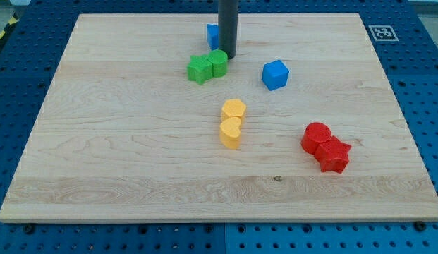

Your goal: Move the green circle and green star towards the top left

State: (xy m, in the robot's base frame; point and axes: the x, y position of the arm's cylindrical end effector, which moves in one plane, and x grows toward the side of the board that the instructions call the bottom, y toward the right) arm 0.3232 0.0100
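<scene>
My tip [227, 56] is a bare rod end with no jaws, so nothing can open, close or grasp; it can only push. It stands on the board [99, 162] just behind the green circle [218, 62], at its top right side, touching it or almost touching; I cannot tell which. The green star [199, 69] lies against the circle on its left, a little nearer to the bottom edge. The two greens sit near the top edge, around the middle of its length.

Both greens look like small, stiff, light pieces on smooth wood, so I judge they slide easily and may also turn or slip sideways off the rod. The star has uneven sides, so it can rotate when pushed. The best contact is on the circle's right side, slightly high, so that the push goes through both pieces, left and slightly down.

The rod comes straight down from the top edge, upright. A blue block [212, 34] is partly hidden behind it, near the top edge. A blue cube [275, 74] lies to the right, two yellow blocks [233, 123] near the centre, two red blocks [326, 147] toward the bottom right corner.
</scene>
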